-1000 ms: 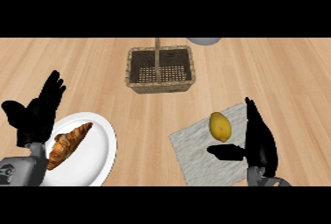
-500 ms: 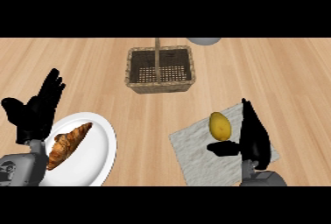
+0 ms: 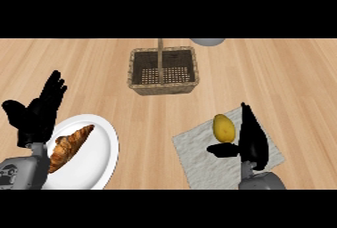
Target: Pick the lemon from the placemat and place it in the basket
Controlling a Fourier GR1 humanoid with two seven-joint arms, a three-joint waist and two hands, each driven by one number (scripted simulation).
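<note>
A yellow lemon (image 3: 223, 128) lies on the pale grey placemat (image 3: 197, 156) at the lower right. My right hand (image 3: 252, 140) stands just right of the lemon, fingers straight and pointing away from me, thumb stretched out below the fruit. It is open and holds nothing. The woven basket (image 3: 138, 83) with a thin handle sits at the top centre and has nothing inside. My left hand (image 3: 38, 115) rests open at the left edge, fingers up.
A white plate (image 3: 99, 160) with a croissant (image 3: 70, 147) sits at the lower left, beside my left hand. A grey round object (image 3: 208, 41) shows at the top edge behind the basket. Bare wooden counter lies between placemat and basket.
My right hand has crept slightly closer to the lemon. The lemon, basket and left hand have not moved.
</note>
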